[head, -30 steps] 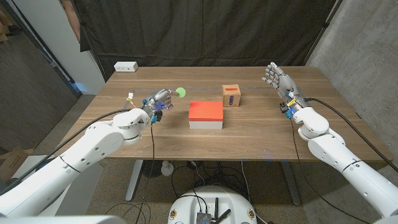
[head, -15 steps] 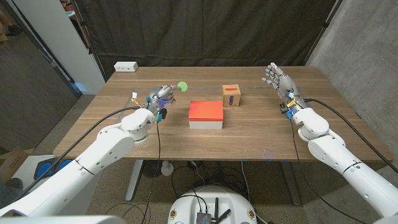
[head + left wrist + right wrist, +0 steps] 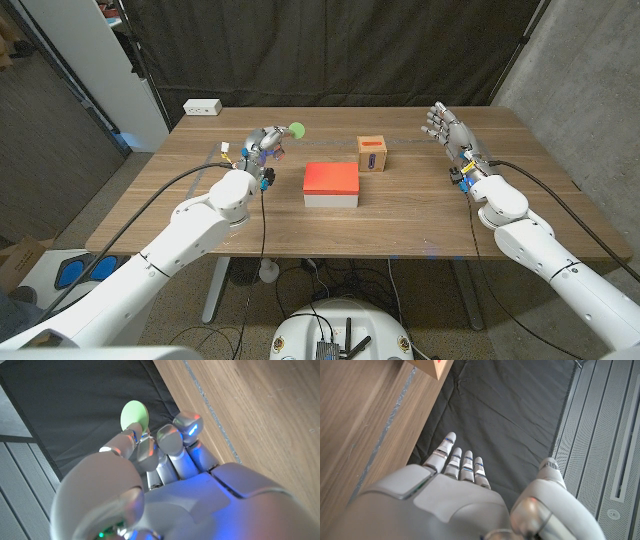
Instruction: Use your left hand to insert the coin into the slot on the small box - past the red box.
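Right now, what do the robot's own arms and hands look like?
Both arms have glossy white rounded shells with black cables running along them. The left hand and right hand are silver-grey metal, with blue parts at the wrists; blue light glows on the left hand's fingers.

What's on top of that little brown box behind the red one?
The small brown box has a red slot on its top, with a dark mark on its front. Nothing lies on it. Its inside is hidden. The green coin is pinched in the left hand.

Two white-shelled robot arms with metallic grey hands.
Each arm is built of smooth, rounded white segments, with a black cable running along its outside. The left hand (image 3: pixel 262 143) and right hand (image 3: pixel 446 127) have silver-grey segmented fingers; blue fittings sit at both wrists, and blue light glows on the left fingertips (image 3: pixel 189 423).
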You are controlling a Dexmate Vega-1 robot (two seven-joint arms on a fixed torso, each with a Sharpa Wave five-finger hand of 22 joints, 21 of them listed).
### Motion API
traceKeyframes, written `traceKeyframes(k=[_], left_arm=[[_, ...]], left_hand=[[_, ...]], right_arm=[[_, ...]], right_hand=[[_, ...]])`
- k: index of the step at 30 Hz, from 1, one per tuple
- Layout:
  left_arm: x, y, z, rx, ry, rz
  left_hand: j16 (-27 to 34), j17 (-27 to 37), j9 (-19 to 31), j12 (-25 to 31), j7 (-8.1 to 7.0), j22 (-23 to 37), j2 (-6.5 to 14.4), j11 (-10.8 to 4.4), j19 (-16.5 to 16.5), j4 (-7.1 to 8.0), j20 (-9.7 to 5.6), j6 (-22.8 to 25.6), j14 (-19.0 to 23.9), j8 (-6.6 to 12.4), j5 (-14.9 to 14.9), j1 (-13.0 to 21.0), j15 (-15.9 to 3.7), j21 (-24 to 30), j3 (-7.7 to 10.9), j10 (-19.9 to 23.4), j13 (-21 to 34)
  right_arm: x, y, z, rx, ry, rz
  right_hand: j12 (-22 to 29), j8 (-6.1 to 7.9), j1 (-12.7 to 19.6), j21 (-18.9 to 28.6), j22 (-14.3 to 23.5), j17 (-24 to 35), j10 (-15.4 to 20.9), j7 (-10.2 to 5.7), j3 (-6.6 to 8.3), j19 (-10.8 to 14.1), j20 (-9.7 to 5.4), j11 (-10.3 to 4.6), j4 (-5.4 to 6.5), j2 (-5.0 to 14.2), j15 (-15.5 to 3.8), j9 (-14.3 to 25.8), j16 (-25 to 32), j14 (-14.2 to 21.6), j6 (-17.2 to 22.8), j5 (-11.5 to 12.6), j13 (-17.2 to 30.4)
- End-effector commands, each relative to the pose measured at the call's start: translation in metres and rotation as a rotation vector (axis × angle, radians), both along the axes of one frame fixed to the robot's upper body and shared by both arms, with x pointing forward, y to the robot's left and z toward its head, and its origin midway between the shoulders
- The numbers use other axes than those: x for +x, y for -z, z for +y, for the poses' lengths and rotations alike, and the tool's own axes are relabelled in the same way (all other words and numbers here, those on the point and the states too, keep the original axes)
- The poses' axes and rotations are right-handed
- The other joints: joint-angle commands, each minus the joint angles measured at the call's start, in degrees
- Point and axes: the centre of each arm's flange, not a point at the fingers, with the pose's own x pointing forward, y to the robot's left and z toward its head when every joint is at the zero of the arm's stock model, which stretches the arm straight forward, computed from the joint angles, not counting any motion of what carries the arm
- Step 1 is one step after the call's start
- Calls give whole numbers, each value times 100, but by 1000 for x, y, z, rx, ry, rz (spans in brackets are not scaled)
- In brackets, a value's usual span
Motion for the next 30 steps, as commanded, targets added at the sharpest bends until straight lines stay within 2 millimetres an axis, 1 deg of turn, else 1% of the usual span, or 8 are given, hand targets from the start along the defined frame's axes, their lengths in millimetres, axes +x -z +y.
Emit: traceKeyframes(k=[1, 11, 22, 30], left_arm=[[0, -17, -7, 85, -85, -59], [-1, -34, -17, 171, -153, -114], [6, -48, -32, 245, -162, -137], [8, -61, -43, 313, -188, -153]], left_hand=[[-1, 22, -3, 28, 352, 15, 44, 44, -46, -25, -343, 470, -21, 12, 23, 74, 4, 30, -2, 23, 10], [-14, 51, 6, 53, 357, 6, 40, 42, -58, -13, -340, 492, -22, 5, 26, 94, 7, 50, -14, 0, 97], [-26, 62, 8, 23, 361, -28, 25, 65, -66, -16, -341, 521, -17, -12, 28, 119, 8, 49, -31, 24, 72], [-11, 102, 20, 46, 359, -26, 25, 43, -76, -7, -337, 527, -1, -27, 33, 128, 6, 57, -32, 13, 139]], right_arm=[[2, 3, -1, 12, -2, 7], [2, 5, -3, 16, 1, 6], [0, 7, -8, 28, 11, 4], [-1, 10, -11, 35, 13, 5]], right_hand=[[36, -12, 70, 1, 12, 5, 58, 160, 4, 38, -8, 16, 21, 7, 19, 33, 25, 34, 12, -10, 16], [34, -11, 71, 2, 12, 1, 54, 164, 5, 45, -1, 8, 21, 9, 20, 33, 24, 33, 13, -9, 17], [35, -11, 74, -1, 12, -4, 57, 168, 5, 40, -4, 10, 21, 11, 10, 33, 26, 35, 15, -10, 17], [35, -12, 75, -3, 12, -8, 59, 165, 5, 38, 0, 13, 21, 14, 14, 33, 25, 34, 10, -10, 17]])
